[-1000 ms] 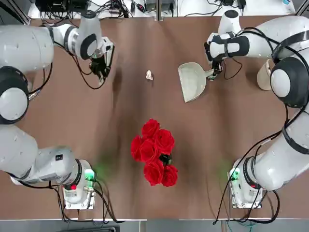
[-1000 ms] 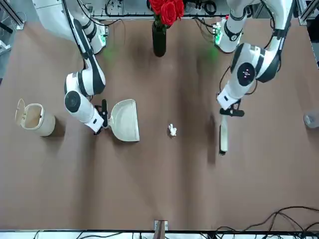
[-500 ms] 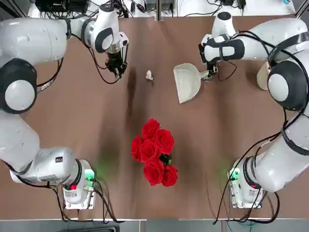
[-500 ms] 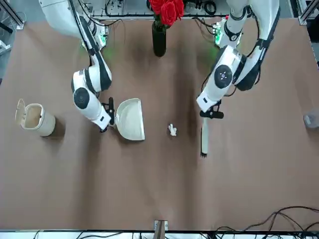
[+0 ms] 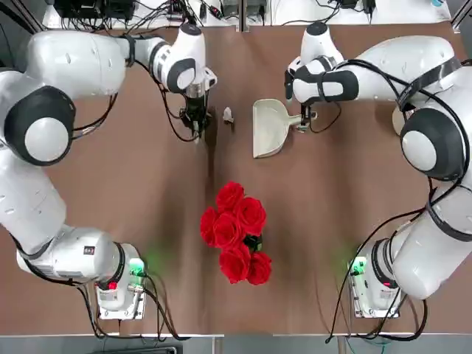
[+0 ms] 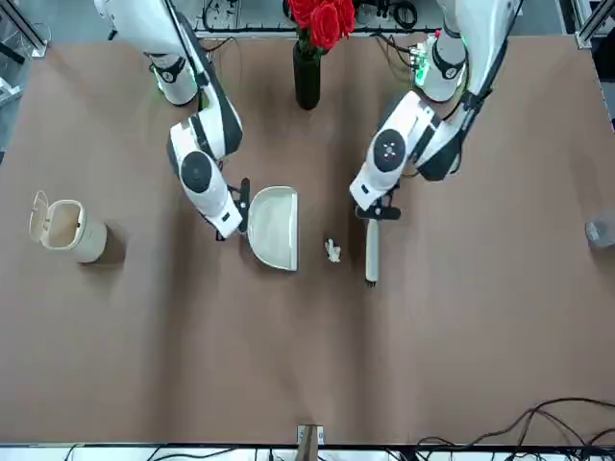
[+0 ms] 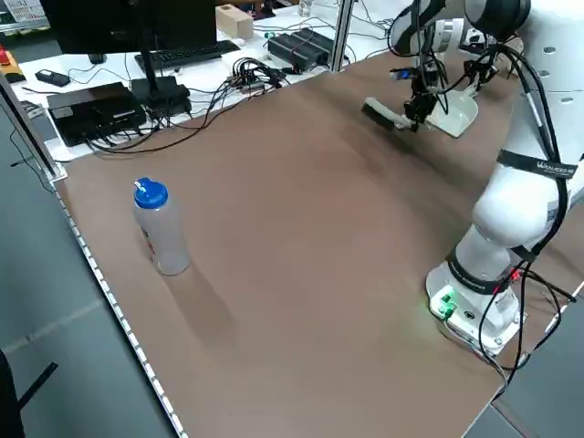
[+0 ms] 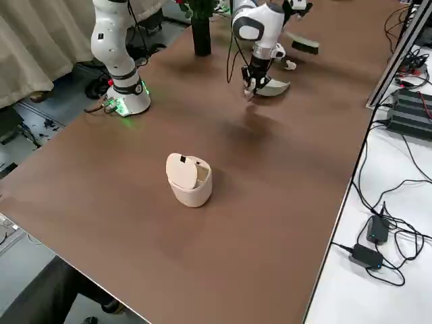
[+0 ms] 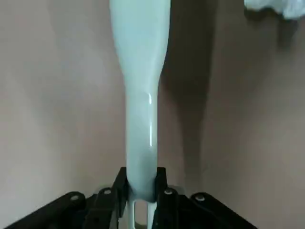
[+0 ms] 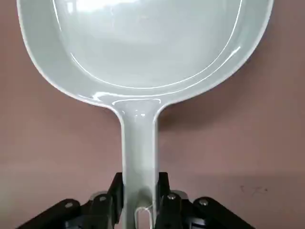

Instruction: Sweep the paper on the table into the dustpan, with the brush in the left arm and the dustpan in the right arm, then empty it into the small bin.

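In the left side view, a dark monitor (image 7: 105, 41) is set on a white desk (image 7: 78, 84) at upper left, above grey floor (image 7: 46, 283).

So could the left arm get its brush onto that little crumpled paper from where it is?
Probably yes: the left gripper holds the brush right beside the paper, and nothing appears to stand between them.

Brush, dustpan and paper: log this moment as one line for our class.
left gripper: gripping brush | right gripper: gripping dustpan | paper: on table, between brush and dustpan | sweep: unfinished
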